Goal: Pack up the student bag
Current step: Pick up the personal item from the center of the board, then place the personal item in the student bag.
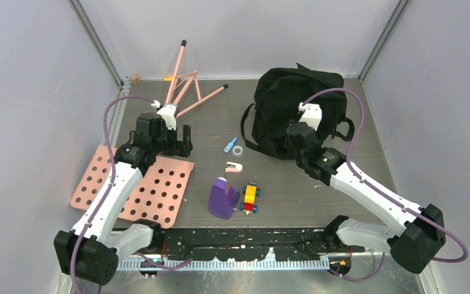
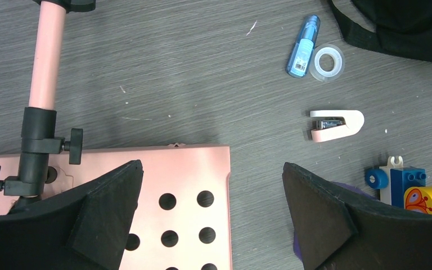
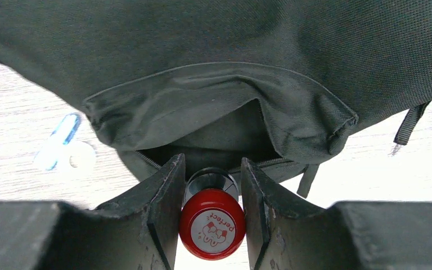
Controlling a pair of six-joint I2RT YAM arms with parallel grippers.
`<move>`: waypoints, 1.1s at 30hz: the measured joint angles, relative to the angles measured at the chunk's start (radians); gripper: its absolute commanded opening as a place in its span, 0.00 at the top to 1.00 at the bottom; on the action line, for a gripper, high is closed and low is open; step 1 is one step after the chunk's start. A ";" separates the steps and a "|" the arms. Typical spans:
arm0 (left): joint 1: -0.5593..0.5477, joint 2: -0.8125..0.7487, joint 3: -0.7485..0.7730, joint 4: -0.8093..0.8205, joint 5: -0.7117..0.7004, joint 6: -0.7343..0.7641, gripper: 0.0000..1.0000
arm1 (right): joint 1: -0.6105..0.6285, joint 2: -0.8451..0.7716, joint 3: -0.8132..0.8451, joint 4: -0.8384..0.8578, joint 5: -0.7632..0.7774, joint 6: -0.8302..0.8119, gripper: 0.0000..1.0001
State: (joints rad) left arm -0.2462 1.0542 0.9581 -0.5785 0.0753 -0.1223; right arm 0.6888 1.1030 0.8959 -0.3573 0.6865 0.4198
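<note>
The student bag (image 1: 294, 104) is a big black floppy backpack lying at the back right of the table. Its front pocket gapes open in the right wrist view (image 3: 230, 129). My right gripper (image 3: 212, 163) is shut on a red-capped stamp (image 3: 212, 225) marked "perfect", held just in front of that pocket mouth. From above, the right gripper (image 1: 295, 138) is over the bag's near edge. My left gripper (image 2: 212, 166) is open with nothing between its fingers. It hovers over the corner of a pink perforated board (image 2: 191, 174), well left of the bag (image 2: 410, 22).
Between the arms lie a blue tube (image 1: 229, 144), a tape roll (image 1: 238, 150), a small pink-and-white stapler (image 1: 234, 167), a purple container (image 1: 223, 198) and a toy block car (image 1: 250, 198). A pink folding stand (image 1: 183, 86) lies at the back left, above the pink board (image 1: 159, 190).
</note>
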 measured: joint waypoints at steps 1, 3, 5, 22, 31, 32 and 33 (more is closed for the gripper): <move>0.000 -0.002 -0.001 0.001 0.000 0.000 0.02 | -0.017 0.004 -0.007 0.002 -0.006 -0.002 1.00; 0.000 -0.006 -0.002 0.001 0.000 0.000 0.02 | -0.044 0.015 -0.014 0.015 -0.022 -0.006 1.00; 0.000 -0.007 -0.002 0.002 0.000 0.000 0.02 | -0.058 0.026 -0.029 0.061 -0.035 -0.017 1.00; 0.000 -0.007 -0.007 0.002 0.000 0.000 0.02 | -0.062 0.184 -0.187 0.514 -0.042 -0.111 0.63; 0.000 -0.007 -0.007 0.002 0.001 0.003 0.02 | -0.062 0.183 -0.187 0.526 -0.013 -0.131 0.38; 0.000 -0.007 -0.007 0.002 0.001 0.003 0.02 | -0.062 0.182 -0.187 0.525 -0.010 -0.133 0.38; 0.000 -0.007 -0.007 0.002 0.001 0.003 0.02 | -0.062 0.178 -0.187 0.523 -0.006 -0.135 0.38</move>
State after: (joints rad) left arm -0.2462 1.0470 0.9512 -0.5766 0.0765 -0.1188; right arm 0.6270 1.2812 0.7086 0.1658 0.6800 0.2848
